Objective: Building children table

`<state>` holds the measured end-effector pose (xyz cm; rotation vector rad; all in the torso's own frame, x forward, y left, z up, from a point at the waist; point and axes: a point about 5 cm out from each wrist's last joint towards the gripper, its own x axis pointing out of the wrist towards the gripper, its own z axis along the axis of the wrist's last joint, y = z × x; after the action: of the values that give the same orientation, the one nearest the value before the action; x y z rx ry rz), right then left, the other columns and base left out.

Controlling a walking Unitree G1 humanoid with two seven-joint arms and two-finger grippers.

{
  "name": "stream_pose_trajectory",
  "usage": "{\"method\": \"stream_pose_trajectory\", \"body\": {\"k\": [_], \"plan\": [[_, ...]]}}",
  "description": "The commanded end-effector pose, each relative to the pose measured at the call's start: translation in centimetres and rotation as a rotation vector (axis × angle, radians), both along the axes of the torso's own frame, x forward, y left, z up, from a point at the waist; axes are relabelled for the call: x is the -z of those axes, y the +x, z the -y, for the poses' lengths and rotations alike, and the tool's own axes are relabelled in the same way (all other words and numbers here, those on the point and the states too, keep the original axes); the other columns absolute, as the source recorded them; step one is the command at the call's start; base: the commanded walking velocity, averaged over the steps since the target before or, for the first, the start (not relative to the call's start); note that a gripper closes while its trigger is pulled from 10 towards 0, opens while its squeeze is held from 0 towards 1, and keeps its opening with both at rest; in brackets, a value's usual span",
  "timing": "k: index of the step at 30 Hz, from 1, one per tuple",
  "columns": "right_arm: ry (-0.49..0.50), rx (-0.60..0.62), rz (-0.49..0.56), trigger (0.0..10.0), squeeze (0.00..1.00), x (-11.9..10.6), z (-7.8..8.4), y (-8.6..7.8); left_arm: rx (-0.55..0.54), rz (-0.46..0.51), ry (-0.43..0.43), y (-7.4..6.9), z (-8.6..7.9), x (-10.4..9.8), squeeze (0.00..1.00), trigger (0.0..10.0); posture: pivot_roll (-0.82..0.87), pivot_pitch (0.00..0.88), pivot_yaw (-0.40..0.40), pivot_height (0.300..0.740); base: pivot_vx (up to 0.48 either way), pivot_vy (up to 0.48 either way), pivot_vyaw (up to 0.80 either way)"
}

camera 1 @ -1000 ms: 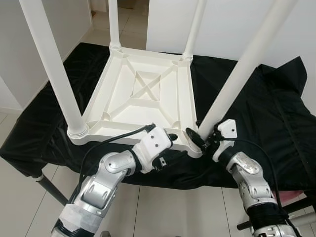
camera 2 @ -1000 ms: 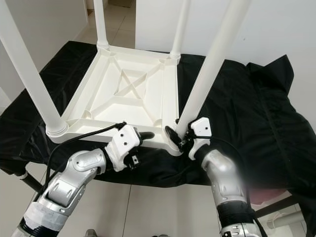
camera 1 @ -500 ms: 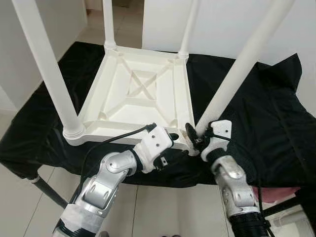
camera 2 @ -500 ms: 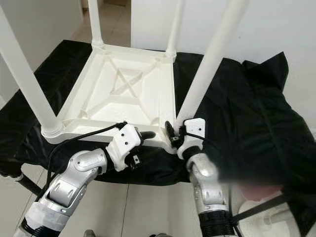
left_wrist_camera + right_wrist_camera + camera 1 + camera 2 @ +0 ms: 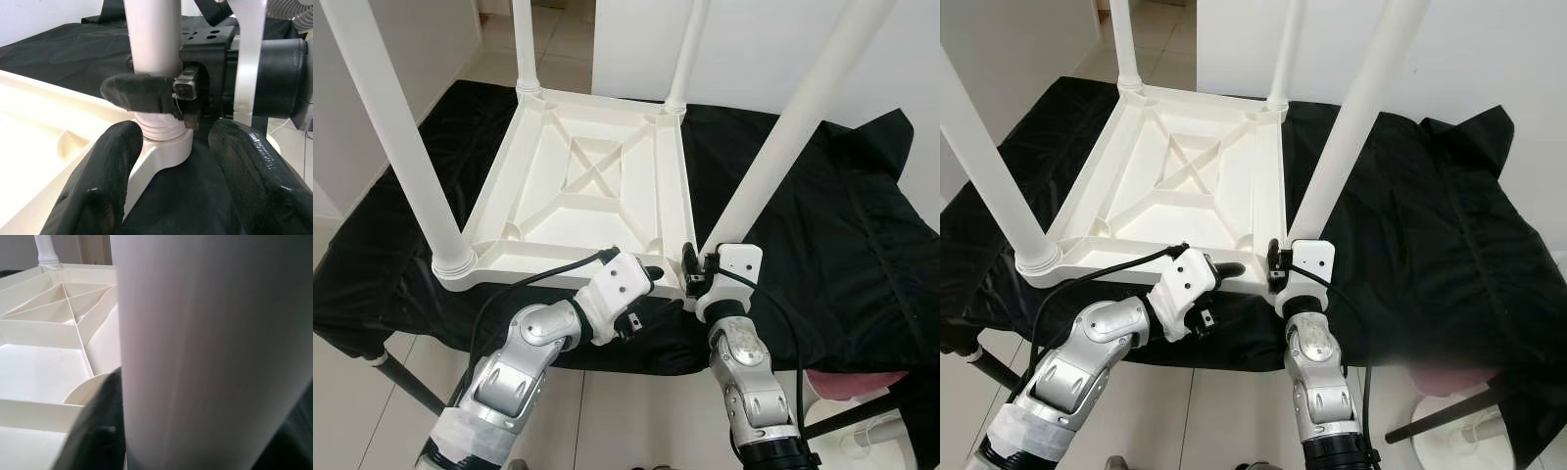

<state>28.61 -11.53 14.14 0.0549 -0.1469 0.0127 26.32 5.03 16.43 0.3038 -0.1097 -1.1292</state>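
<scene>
A white plastic children's table (image 5: 558,262) lies upside down on a black cloth (image 5: 822,225), with its legs pointing up. My right gripper (image 5: 699,266) is shut on the near right leg (image 5: 783,137) just above its corner socket (image 5: 164,147). In the right wrist view that leg (image 5: 210,352) is very close, with one dark finger (image 5: 100,431) beside it. My left gripper (image 5: 655,276) is open at the table's near edge. Its two black fingers (image 5: 98,186) straddle the same corner socket.
The near left leg (image 5: 396,137) and two far legs (image 5: 524,44) stand upright. The cloth-covered stand ends close in front of me, with tiled floor (image 5: 607,411) below. A pink object (image 5: 852,380) and a white round base (image 5: 1469,431) sit low at the right.
My right forearm has swung in from the right and now stands nearly upright under the leg, the wrist turned around it. The left arm has held still. The camera shifted slightly.
</scene>
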Motion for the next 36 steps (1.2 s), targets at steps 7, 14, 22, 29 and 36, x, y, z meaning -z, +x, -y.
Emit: {"method": "stream_pose_trajectory", "body": {"k": [7,14,22,29,36], "plan": [[0.056,-0.066,-0.024,10.0,1.0,0.7,-0.5,-0.5,-0.042,0.01,0.0,0.2,0.0,0.1,0.0,10.0,-0.01,0.089,-0.093,0.74,0.0,0.0,0.0],[-0.035,-0.25,-0.016,10.0,0.0,0.7,1.7,-1.1,-0.019,-0.009,0.007,-0.2,-0.4,0.1,0.0,10.0,-0.02,0.094,-0.088,0.74,0.0,0.0,0.0],[-0.145,-0.438,-0.022,10.0,0.0,0.9,4.8,-1.0,0.021,-0.033,0.029,-0.8,-0.8,0.3,0.0,10.0,-0.01,0.096,-0.082,0.74,0.0,0.0,0.0],[-0.195,-0.49,-0.025,10.0,0.0,0.5,6.7,0.5,0.033,-0.043,0.065,-1.1,-1.3,0.5,0.0,10.0,0.01,0.096,-0.086,0.74,0.0,0.0,0.0],[-0.2,-0.61,-0.034,10.0,0.0,0.3,6.4,1.8,0.067,-0.051,0.071,-1.8,-1.0,0.7,0.0,10.0,0.02,0.082,-0.087,0.74,0.0,0.0,0.0]]}}
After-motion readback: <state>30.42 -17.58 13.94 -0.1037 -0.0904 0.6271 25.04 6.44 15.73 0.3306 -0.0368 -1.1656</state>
